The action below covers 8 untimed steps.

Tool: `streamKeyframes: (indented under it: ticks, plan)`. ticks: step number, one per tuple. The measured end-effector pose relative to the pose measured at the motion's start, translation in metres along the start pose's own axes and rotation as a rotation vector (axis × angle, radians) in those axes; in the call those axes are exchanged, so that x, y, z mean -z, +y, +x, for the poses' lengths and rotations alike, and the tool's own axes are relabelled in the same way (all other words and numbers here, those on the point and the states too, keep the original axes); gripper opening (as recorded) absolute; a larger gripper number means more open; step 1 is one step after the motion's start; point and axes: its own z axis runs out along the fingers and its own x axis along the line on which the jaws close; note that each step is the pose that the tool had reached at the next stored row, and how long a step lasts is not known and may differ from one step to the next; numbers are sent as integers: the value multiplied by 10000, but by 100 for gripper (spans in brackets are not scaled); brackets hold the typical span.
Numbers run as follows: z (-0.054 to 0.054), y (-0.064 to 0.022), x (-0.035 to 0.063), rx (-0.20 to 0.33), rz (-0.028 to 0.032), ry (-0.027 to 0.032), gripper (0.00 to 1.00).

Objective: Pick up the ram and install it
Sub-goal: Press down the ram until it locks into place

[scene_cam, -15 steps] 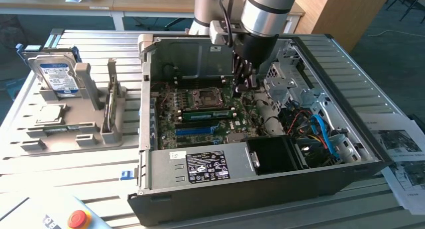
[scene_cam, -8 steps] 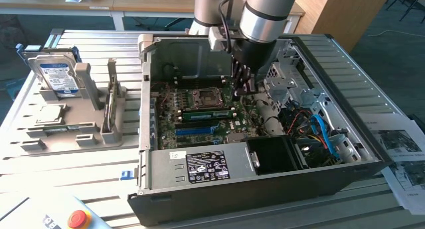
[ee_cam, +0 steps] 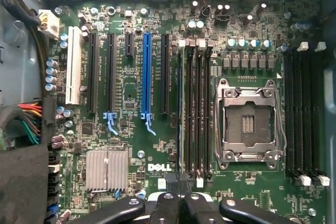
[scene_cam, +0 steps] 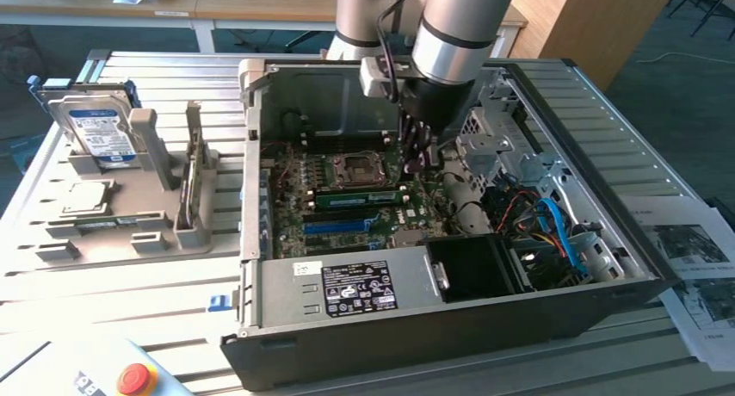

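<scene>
**Ram, a long thin green circuit-board stick [scene_cam: 358,196], on edge in its slot**

It stands on the green motherboard [ee_cam: 157,153], between the square metal processor socket [scene_cam: 348,166] and the long blue plastic slot [scene_cam: 344,225]. The black end effector [scene_cam: 419,159] hangs at the stick's end, fingers together; contact is unclear.

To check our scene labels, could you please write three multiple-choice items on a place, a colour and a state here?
1. The hard drive stands: A in the grey holder at the exterior view's left of the case; B inside the case; C on the floor.
2. The coloured slot between black ones is: A red; B blue; C yellow.
3. The gripper is: A wide open; B clamped on a cable; C shut.
Key: A, it stands in the holder; B, plainly blue; C, its fingers meet.
</scene>
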Motion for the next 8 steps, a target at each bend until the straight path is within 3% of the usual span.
streamKeyframes:
  ticks: [8]
  plan:
    - [-12,-7,-109,-4,1,54,10]
